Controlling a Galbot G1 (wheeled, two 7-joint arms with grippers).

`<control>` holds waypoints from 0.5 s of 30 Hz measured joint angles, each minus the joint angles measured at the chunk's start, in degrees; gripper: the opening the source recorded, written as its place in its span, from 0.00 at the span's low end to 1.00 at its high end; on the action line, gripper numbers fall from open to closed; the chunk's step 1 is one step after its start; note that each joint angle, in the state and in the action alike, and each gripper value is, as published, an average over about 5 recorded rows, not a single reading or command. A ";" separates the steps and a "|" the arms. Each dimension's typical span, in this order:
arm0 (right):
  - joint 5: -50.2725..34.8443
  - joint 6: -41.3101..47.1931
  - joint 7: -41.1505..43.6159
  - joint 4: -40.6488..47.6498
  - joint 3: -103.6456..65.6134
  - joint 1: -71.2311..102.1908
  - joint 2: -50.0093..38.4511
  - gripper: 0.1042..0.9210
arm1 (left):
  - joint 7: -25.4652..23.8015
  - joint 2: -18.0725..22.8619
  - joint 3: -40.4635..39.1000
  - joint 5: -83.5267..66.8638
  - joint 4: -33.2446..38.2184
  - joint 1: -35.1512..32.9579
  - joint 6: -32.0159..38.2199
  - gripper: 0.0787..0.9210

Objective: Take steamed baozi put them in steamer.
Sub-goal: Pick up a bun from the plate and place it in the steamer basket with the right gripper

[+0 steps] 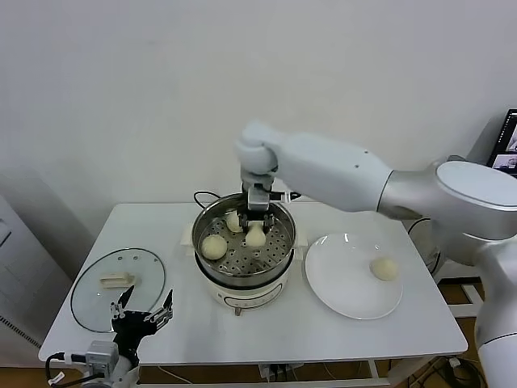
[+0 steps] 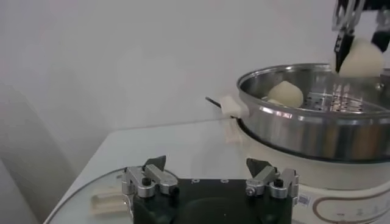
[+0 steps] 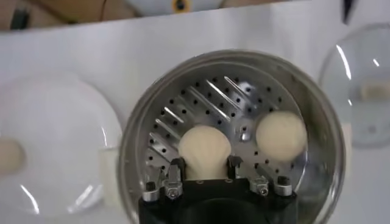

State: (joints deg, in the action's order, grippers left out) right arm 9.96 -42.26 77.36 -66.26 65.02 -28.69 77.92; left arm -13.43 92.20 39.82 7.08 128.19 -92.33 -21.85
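The steamer [image 1: 242, 281] stands mid-table. My right gripper [image 1: 257, 213] hangs over its perforated tray, shut on a pale baozi [image 1: 255, 236]. In the right wrist view that baozi [image 3: 204, 146] sits between the two fingers [image 3: 177, 167]. The left wrist view shows it [image 2: 364, 58] held just above the steamer rim [image 2: 304, 131]. Two more baozi lie in the tray, one at the front left [image 1: 214, 246] and one at the back [image 1: 233, 221]. A fourth baozi [image 1: 385, 269] lies on the white plate [image 1: 339, 283]. My left gripper [image 1: 144, 311] is open and empty, low at the table's front left.
The glass lid [image 1: 93, 303] with its cream knob [image 1: 117, 280] lies flat at the table's left, just beyond my left gripper. The white plate is right of the steamer. A black cord [image 1: 202, 196] runs behind the pot. A wall backs the table.
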 measured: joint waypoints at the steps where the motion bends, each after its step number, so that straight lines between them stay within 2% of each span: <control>1: 0.77 -0.64 -0.15 -0.11 -0.17 0.47 0.23 0.39 | 0.00 0.00 0.02 -0.03 0.04 -0.04 0.00 0.88; 15: 5.54 -3.87 -1.04 -1.30 -0.60 5.63 2.30 0.39 | -0.01 0.00 0.01 -0.21 0.17 -0.14 -0.01 0.88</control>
State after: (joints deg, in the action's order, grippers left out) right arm 15.50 -46.13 76.33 -67.56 64.42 -23.06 80.22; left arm -13.44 92.20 39.84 6.87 128.36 -92.47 -21.86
